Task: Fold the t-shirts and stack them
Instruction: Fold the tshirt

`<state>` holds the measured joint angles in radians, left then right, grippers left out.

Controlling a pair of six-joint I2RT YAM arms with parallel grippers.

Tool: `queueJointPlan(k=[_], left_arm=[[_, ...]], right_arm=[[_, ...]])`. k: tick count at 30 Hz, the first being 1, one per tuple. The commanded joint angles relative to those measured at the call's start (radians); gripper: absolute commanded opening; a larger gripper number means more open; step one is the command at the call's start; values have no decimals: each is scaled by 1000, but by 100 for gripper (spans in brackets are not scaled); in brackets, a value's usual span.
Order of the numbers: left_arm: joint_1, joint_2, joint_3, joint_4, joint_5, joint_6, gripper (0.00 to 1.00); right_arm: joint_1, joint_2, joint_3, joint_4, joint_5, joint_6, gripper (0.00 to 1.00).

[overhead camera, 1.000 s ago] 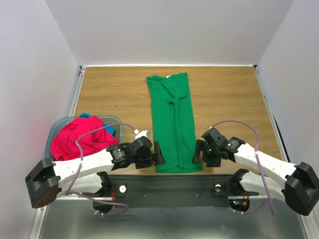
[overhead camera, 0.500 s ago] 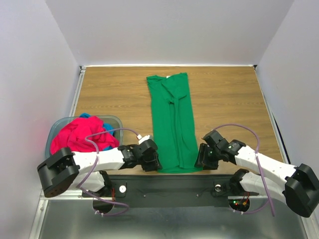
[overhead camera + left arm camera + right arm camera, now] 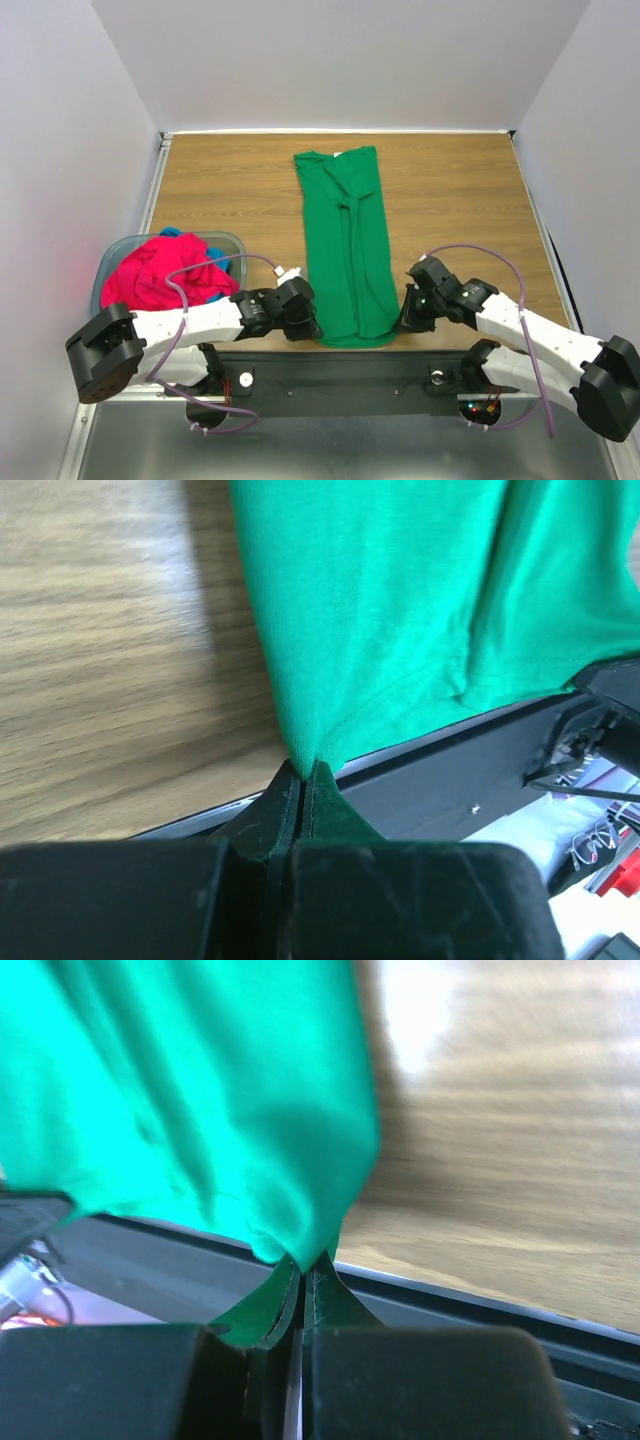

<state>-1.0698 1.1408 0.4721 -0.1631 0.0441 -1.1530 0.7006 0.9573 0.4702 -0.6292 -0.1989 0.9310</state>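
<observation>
Wood table [image 3: 220, 185], green t-shirt [image 3: 345, 235] at edge

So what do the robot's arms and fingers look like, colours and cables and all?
The left arm and right arm are white tubes with bulky black joints. A thin lilac cable loops above each. The fingers are black, tapering to narrow tips.

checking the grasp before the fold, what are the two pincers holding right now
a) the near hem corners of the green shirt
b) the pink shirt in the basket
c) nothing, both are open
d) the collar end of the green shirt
a: in the wrist views the left pincer and right pincer are each shut on a near hem corner of the green t-shirt.
</observation>
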Motion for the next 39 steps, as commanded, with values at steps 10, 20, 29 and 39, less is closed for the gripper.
queueJointPlan(k=[10, 20, 29, 39], left_arm=[[192, 100, 296, -29, -69, 223, 0], [360, 203, 464, 27, -82, 351, 0], [474, 370, 599, 40, -20, 441, 0], [547, 511, 718, 57, 28, 490, 0]], right_arm=[[-24, 179, 405, 31, 358, -99, 0], [-110, 400, 631, 126, 461, -201, 0], [-205, 587, 791, 181, 431, -276, 0], [-285, 785, 926, 223, 342, -339, 0]])
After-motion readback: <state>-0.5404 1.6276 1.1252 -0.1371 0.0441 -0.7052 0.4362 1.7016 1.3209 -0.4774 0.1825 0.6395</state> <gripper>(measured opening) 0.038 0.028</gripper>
